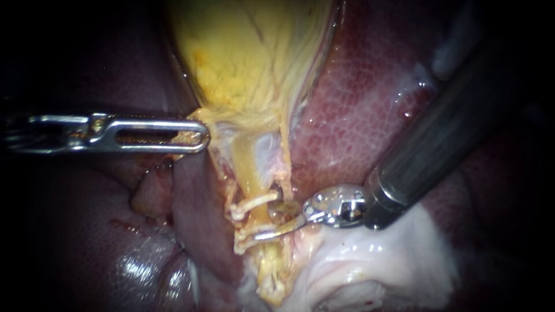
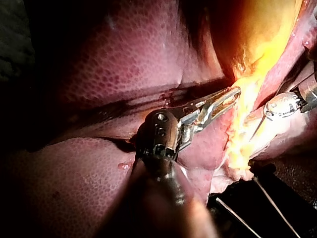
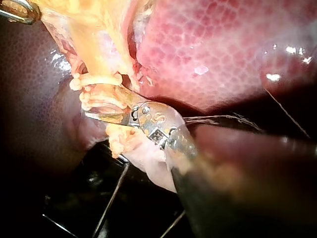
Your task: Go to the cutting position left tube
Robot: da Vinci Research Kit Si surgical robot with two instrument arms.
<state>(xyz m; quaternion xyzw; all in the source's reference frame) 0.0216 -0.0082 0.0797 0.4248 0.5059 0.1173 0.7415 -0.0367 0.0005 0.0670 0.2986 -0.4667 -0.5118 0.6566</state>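
Endoscope: light lands centrally. The yellow, fibrous gallbladder (image 1: 248,58) is brightest; I see the borders drop to near black. Wet glare spots sit on the mottled red-brown liver (image 1: 358,115), steel glints on my left instrument (image 1: 198,134). Left wrist: dim overall, gallbladder blown out to glare. Right wrist: liver brightly lit, black shadow past its edge.

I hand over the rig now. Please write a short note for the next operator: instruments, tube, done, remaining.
Left instrument: jaws shut on the gallbladder near its neck.
Right instrument: blades open, apparently astride the left tube between the clips.
Done: right instrument looks at the cutting position.
Left: confirm the far blade, partly hidden by tissue; tube not yet cut.
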